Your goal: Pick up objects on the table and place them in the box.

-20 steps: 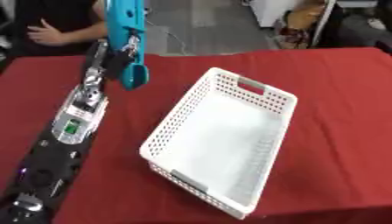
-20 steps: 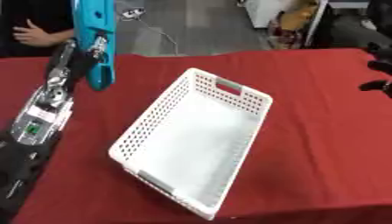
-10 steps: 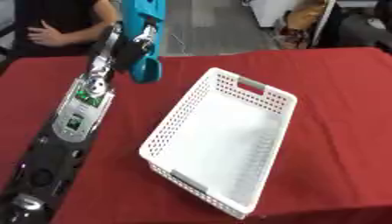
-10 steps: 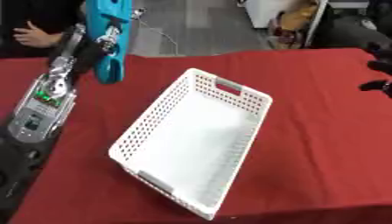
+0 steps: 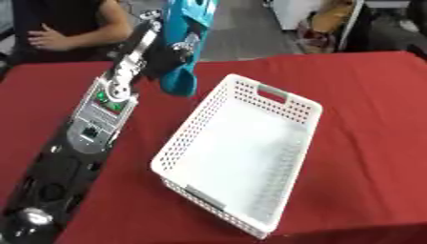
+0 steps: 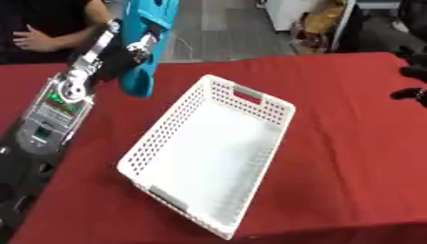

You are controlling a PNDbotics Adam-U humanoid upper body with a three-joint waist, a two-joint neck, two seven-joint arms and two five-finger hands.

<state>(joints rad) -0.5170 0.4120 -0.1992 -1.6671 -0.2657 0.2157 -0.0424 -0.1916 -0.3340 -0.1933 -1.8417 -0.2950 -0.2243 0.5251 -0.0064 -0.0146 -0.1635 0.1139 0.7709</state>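
A long teal object (image 5: 184,45) hangs upright above the red table, its lower end close to the far left rim of the white perforated basket (image 5: 242,190). My left hand (image 5: 163,56) is shut on it, at the end of the black and silver left arm that comes up from the lower left. The basket lies empty in the middle of the table, set at an angle. My right hand (image 6: 410,82) shows only as dark fingers at the right edge of the right eye view, high over the cloth; their pose is unclear.
The red tablecloth (image 5: 367,119) covers the whole table. A person sits behind the far left edge, one bare hand (image 5: 48,40) held near their dark clothing. Chairs and clutter stand on the floor beyond the far side.
My left hand has carried the teal object to the right and slightly forward, from over the far left of the table to the basket's far left rim. The basket has stayed put.
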